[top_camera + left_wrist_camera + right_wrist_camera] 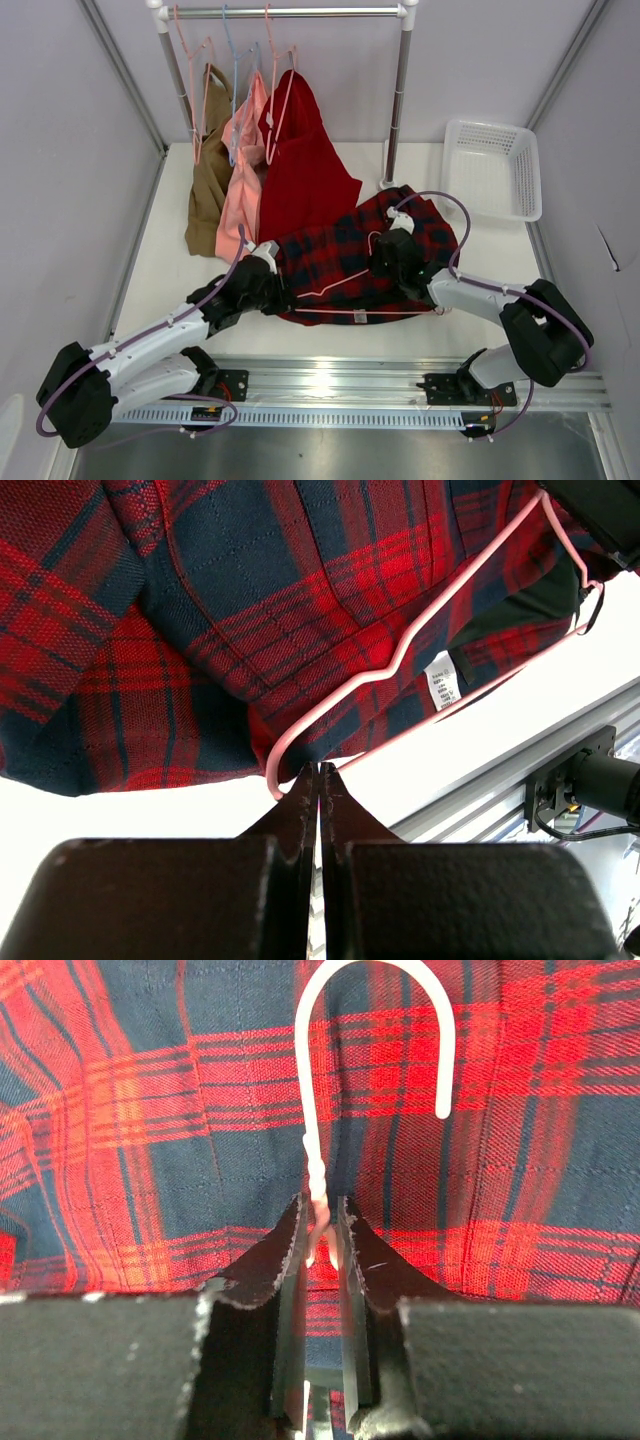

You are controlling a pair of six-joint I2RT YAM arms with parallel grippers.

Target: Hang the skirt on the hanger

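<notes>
Currently hanger (303, 1090) is laid over skirt (340, 255) and pinched once: neck in right gripper (322, 1225) fingers, presumably to steady it; left gripper fingers are shut on nothing over end corner.

Left arm (150, 348): I'm seeing white links between black joints.
Right arm (472, 293): I'm seeing the same white and black.
Cables (466, 222): I'm watching purple ones looping along both arms.
Fingers (290, 818): I'm looking at matte black wedges, edges scuffed pale.

A red and dark navy plaid skirt (330, 255) lay rumpled on a white table (165, 270). A thin pale-pink wire hanger (400, 313) rested on it, hook toward the far side, bottom bar along the near hem by a small white label (441, 679).
</notes>
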